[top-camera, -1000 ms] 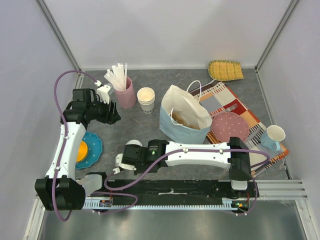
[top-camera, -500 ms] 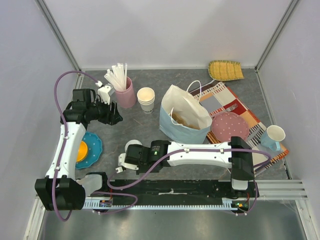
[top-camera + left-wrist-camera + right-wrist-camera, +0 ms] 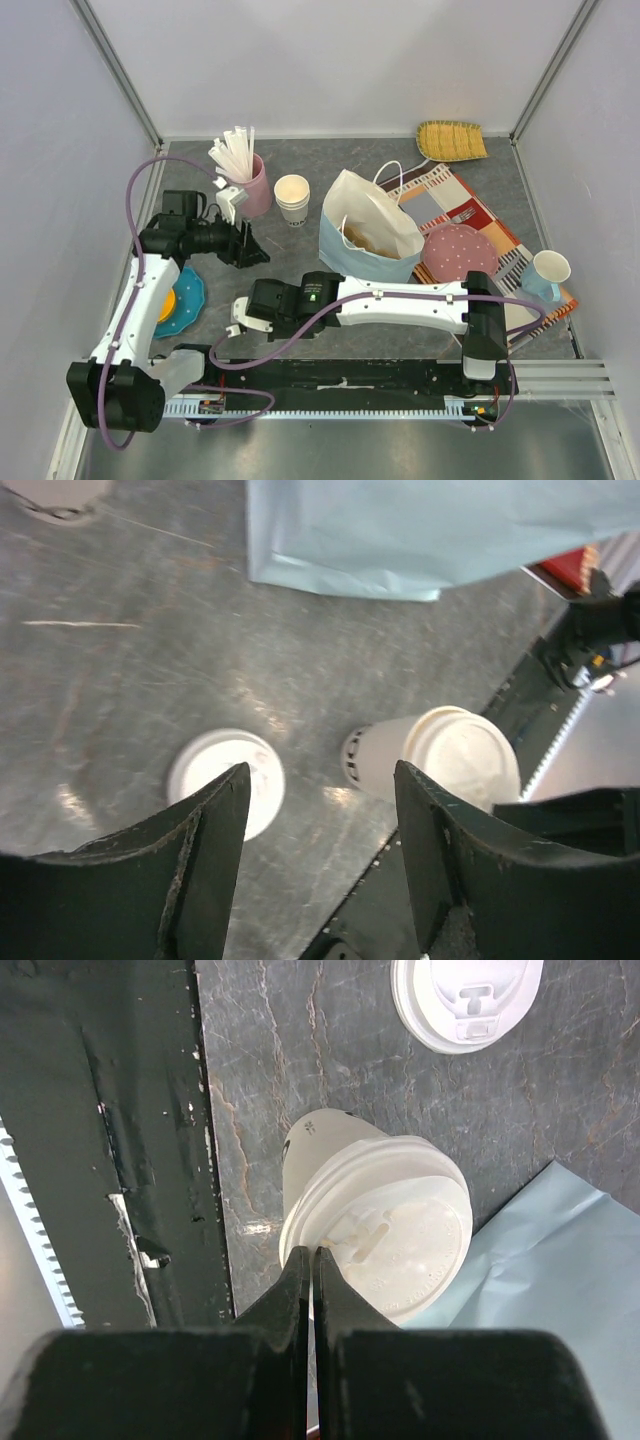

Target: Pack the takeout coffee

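White-lidded cup under pinched right fingers

Cup stands on the grey table at 7 o'clock from the bag, beside the black rail. Right gripper, fingers together, sits over its lid rim. Left gripper, fingers apart, has swung from the pink holder toward 4 o'clock. Pale walls enclose the table.

Nothing legible anywhere here, sorry.
The takeout coffee has a tiny round print near its base and the paper cup stack has a dark mark, but both are too blurry to read.
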`<state>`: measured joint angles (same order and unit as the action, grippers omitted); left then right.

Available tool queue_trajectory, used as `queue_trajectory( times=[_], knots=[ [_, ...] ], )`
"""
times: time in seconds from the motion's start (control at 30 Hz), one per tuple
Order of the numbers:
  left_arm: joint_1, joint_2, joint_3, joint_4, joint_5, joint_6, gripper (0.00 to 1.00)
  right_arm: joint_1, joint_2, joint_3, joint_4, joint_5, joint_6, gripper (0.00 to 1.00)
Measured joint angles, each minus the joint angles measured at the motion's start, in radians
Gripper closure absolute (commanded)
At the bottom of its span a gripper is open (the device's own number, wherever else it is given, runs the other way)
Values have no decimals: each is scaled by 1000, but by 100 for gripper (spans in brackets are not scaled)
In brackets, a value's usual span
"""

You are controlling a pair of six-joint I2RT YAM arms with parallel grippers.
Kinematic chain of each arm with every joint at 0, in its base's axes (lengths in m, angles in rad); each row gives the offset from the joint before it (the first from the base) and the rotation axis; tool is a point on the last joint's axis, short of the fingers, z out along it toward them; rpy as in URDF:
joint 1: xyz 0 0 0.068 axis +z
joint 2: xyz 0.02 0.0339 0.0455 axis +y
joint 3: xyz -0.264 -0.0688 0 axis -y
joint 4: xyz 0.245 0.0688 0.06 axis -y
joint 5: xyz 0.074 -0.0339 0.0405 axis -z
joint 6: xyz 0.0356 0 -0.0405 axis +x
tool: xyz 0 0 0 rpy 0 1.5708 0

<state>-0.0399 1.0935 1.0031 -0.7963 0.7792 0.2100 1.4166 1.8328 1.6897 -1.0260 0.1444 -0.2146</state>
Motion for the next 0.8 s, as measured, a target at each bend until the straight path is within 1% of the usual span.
queue_trajectory(
  times=[0.1,0.3,0.57,0.8],
  knots=[
    [-46,-11,-45,6,39,-34,33,-8,0,0,-4,-1,-1,100],
    [-111,-5,-68,54,86,-137,34,-18,0,0,-9,-17,-2,100],
    [-115,13,-153,146,95,-351,38,-20,0,-47,8,-35,1,100],
    [-129,28,-171,168,94,-424,39,-26,0,-47,18,-35,2,100]
  ],
)
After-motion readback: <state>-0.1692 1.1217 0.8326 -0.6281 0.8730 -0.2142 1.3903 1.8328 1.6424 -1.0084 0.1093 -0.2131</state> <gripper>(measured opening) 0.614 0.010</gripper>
